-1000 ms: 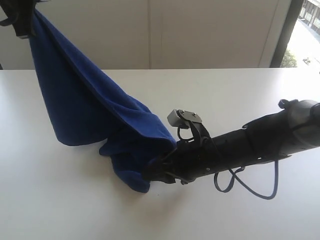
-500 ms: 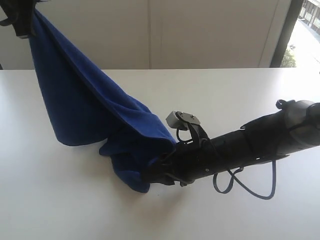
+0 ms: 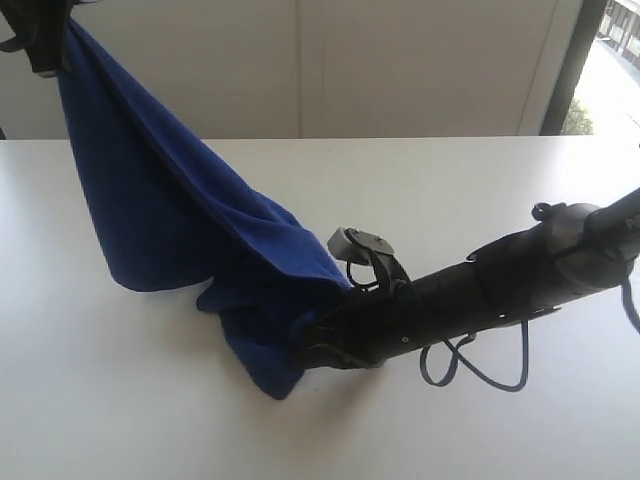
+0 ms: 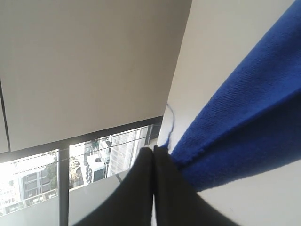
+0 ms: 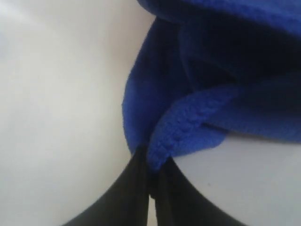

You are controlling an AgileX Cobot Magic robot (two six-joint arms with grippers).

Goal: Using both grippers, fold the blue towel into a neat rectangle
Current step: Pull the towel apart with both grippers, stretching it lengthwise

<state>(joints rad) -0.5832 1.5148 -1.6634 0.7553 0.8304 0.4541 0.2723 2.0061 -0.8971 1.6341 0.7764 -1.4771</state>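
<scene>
The blue towel [image 3: 170,215] hangs stretched from the upper left corner of the exterior view down to the white table [image 3: 470,175], where its lower end bunches. My left gripper [image 3: 52,45] is high up, shut on the towel's top corner. In the left wrist view its fingers [image 4: 141,188] press together beside the cloth [image 4: 244,127], and a loose thread [image 4: 172,115] shows there. My right gripper [image 3: 308,348] lies low over the table, shut on a folded edge of the towel [image 5: 188,127], and its dark fingers [image 5: 134,188] pinch the hem.
The right arm [image 3: 500,285] stretches in from the right with a looped black cable [image 3: 470,365] hanging under it. A white wall [image 3: 400,60] stands behind the table, and a window [image 3: 615,60] shows at the far right.
My right gripper has closed on the towel's lower edge. The right arm has shifted slightly left, its rear end rising. The left gripper has stayed in place.
</scene>
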